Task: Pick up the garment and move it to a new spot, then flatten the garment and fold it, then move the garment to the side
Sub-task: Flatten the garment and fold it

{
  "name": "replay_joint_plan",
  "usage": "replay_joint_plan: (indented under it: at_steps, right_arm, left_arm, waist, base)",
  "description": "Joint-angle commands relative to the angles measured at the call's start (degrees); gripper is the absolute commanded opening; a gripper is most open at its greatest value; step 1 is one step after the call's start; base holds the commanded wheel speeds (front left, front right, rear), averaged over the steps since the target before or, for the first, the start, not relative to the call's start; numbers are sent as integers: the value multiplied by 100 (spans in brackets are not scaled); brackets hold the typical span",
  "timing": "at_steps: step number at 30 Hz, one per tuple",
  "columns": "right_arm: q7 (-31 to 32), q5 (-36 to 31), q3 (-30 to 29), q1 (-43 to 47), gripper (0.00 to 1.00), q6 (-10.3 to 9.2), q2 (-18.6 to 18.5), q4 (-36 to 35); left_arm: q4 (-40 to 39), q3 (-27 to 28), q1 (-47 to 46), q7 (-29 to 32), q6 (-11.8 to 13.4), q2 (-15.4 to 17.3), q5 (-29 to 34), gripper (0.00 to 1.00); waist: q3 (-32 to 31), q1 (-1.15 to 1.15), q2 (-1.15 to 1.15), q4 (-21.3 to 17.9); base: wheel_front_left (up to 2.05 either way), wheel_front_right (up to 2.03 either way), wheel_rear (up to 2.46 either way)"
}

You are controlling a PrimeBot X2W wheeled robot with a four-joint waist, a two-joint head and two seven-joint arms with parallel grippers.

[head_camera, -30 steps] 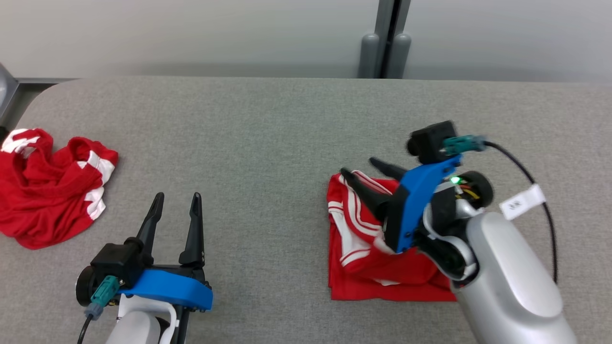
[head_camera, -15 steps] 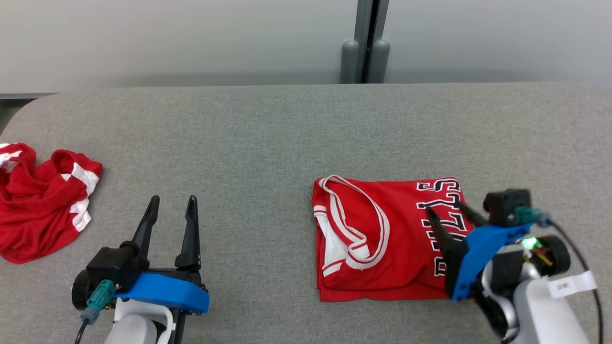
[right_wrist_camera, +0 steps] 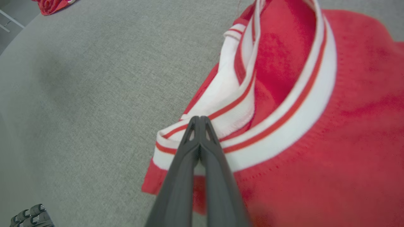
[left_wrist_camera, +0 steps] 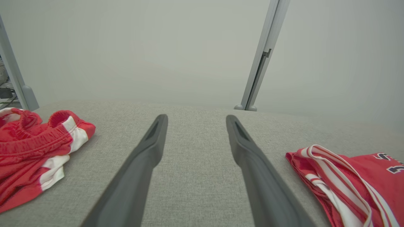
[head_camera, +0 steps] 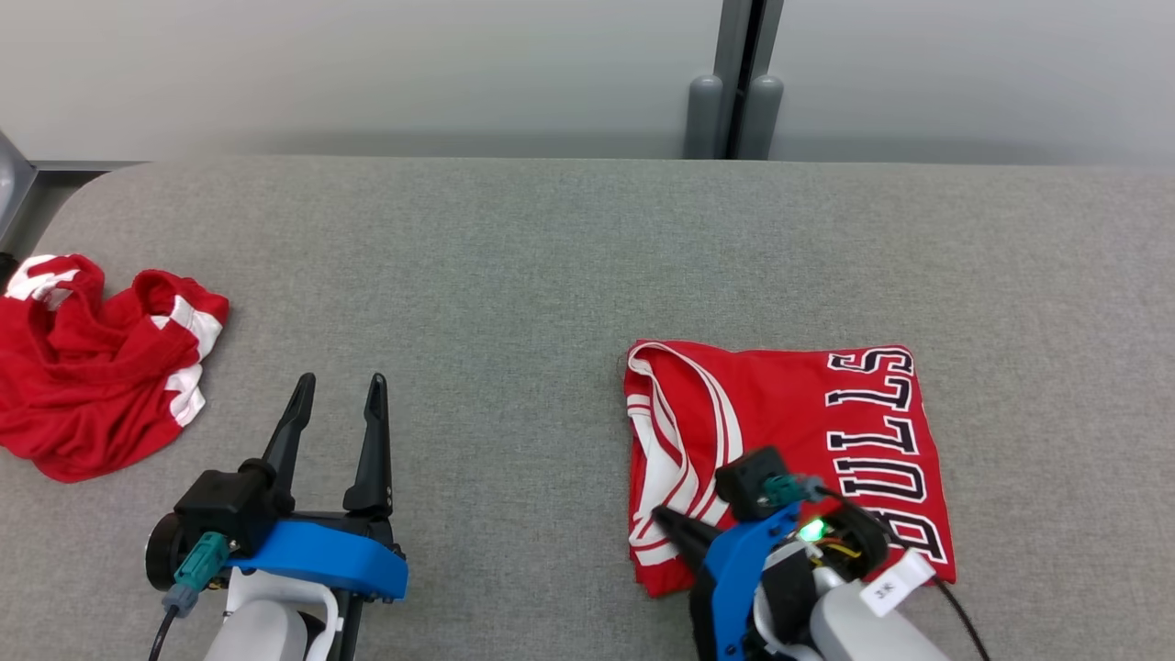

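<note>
The garment (head_camera: 808, 431) is a red jersey with white striped trim and dark lettering, lying folded flat on the right half of the grey table (head_camera: 551, 257). My right gripper (head_camera: 663, 519) is at its near left corner. The right wrist view shows that gripper (right_wrist_camera: 199, 119) shut, tips pressed together over the white trim of the garment (right_wrist_camera: 315, 142), with no cloth visibly pinched between them. My left gripper (head_camera: 341, 381) rests open at the lower left, apart from the garment. Its fingers (left_wrist_camera: 196, 118) hold nothing, and the garment (left_wrist_camera: 363, 176) lies to their right.
A second red and white piece of clothing (head_camera: 92, 367) lies crumpled at the table's left edge, also seen as a bundle (left_wrist_camera: 28, 148) from the left wrist. A grey post (head_camera: 734, 83) stands behind the far edge. Bare cloth stretches between both piles.
My right gripper has moved from the garment's lettered right part to its near left corner and has shut. The garment now lies flat. The head view shifted sideways; the left gripper stayed put.
</note>
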Motion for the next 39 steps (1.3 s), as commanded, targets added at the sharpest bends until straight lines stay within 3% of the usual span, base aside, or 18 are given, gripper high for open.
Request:
replay_joint_plan:
  at_steps: [1,9,11,14,15,16,20,26,31,39]
  right_arm:
    - [35,161,218,-83,0,3,-12,126]
    - [-267,1317,1100,-477,0,3,-8,155]
    - [-410,1558,1144,-604,0,3,-18,36]
    - [-805,1571,741,-679,0,3,-18,-193]
    - [-910,1463,543,-669,18,3,-18,-260]
    - [-989,1340,324,-626,100,3,-18,-330]
    - [-1204,552,-761,-298,100,3,-30,-724]
    - [-1037,-342,-2156,385,100,3,-36,-1626]
    - [-995,-616,-2552,766,100,3,-166,-1971]
    - [-1232,-570,-2585,1017,100,4,-271,-1686]
  left_arm:
    - [23,-2,-29,-25,-25,-1,-2,100]
    - [25,61,42,-26,-14,3,-5,100]
    - [17,110,78,-26,7,20,-13,100]
    - [-19,186,170,-26,52,46,-24,100]
    - [-29,220,199,-26,65,54,-25,100]
    - [-44,242,219,-26,69,59,-28,100]
    - [-89,333,324,-26,108,84,-35,100]
    - [-217,444,523,-27,176,74,-19,100]
    - [-281,504,668,-26,215,89,1,100]
    - [-246,482,792,-15,277,114,46,100]
  waist:
    - [-6,0,0,28]
    - [-32,0,0,40]
    - [-72,0,0,-19]
    - [-172,0,0,-164]
    - [-208,0,0,-214]
    - [-236,0,0,-256]
    - [-353,0,0,-452]
    - [-461,0,0,-698]
    - [-563,0,0,-861]
    - [-701,0,0,-931]
  base:
    - [0,0,0]
    - [0,0,0]
    - [0,0,0]
    - [0,0,0]
    - [0,0,0]
    - [0,0,0]
    - [0,0,0]
    - [0,0,0]
    - [0,0,0]
    - [0,0,0]
